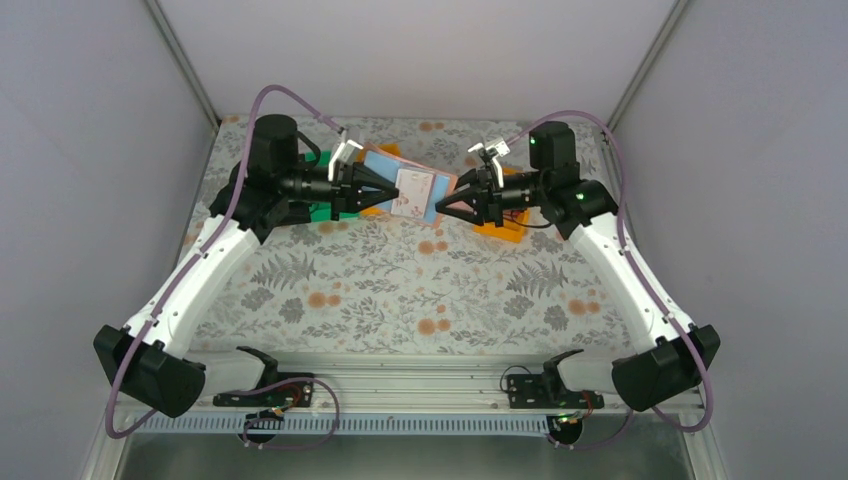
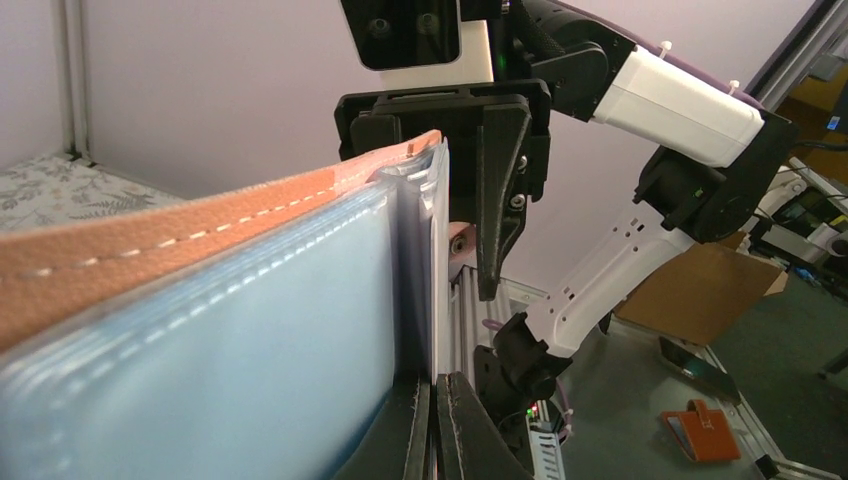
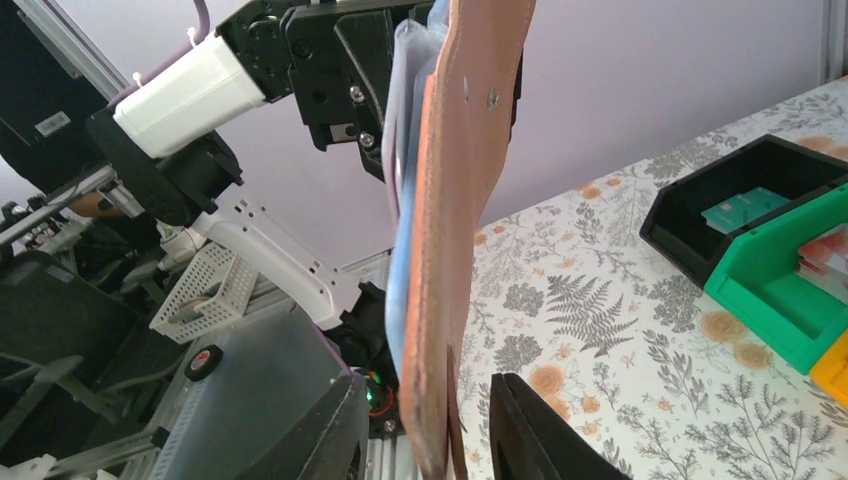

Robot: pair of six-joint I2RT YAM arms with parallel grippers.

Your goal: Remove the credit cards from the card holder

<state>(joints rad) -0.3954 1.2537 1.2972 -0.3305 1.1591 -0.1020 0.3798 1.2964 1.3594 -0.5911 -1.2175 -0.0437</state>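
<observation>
Fig.: card holder (image 1: 382, 165) held in mid-air between both arms, well above the table (image 1: 400, 290). The left gripper (image 2: 437, 390) is pinching the clear sleeve pages tight, carrying the holder's whole weight. The right gripper (image 3: 425, 400) is standing partly spread, w/ one finger on either side of the pink-brown cover's edge. A gap is showing beside one finger, so it is gripping nothing. One whitish-pink card (image 1: 413, 192) is showing on the holder's open face; whether more cards are sitting in the sleeves can't be made out. A teal card (image 3: 742, 210) is lying in the black bin (image 3: 690, 235), and reddish cards (image 3: 825, 262) in the green bin (image 3: 780, 300). Step in hand, prob.: re-gripping to reach a card. To do it well, the right fingers should be closing on sleeve + cover together, so that the left can let go and reach the card. The pull should then be running straight along the pocket's opening while the right grip is holding the holder. A skewed pull risks jamming the card or dragging the holder out of the right grip.
</observation>
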